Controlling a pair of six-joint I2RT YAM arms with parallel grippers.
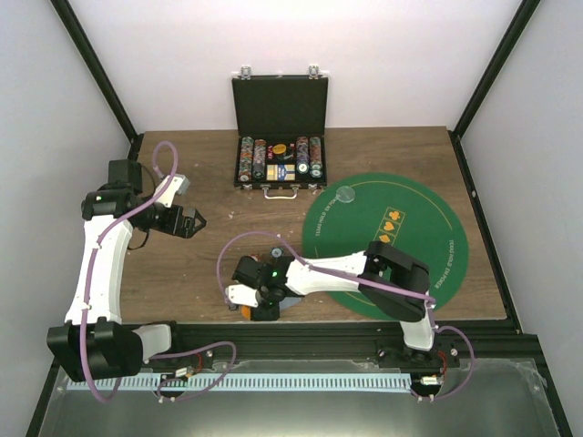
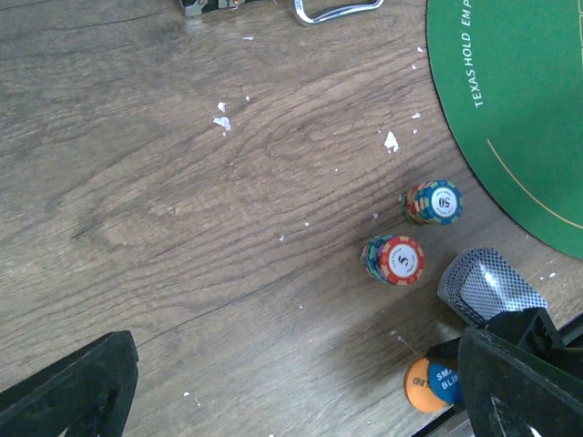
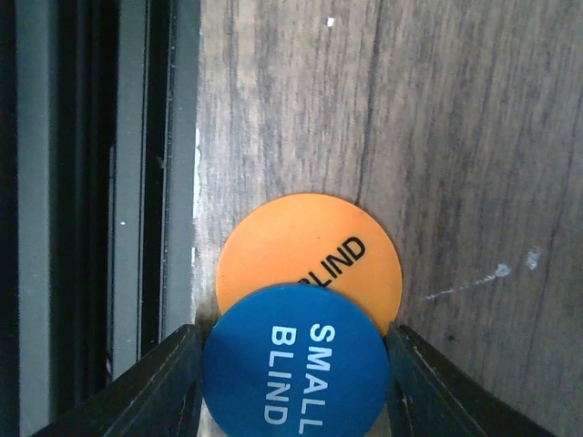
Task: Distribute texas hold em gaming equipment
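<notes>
Now pinching the blue disc in the right gripper, overlapping the orange disc on the table; hovering the left gripper wide open, empty.

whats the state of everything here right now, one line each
black case, open, lid upright
orange disc, flat on wood, partly covered
blue disc, lying on orange disc
red-topped chip stack, upright
teal-topped chip stack, upright
left fingers, wide open, empty
right fingers, flanking blue disc, grip unclear
</notes>
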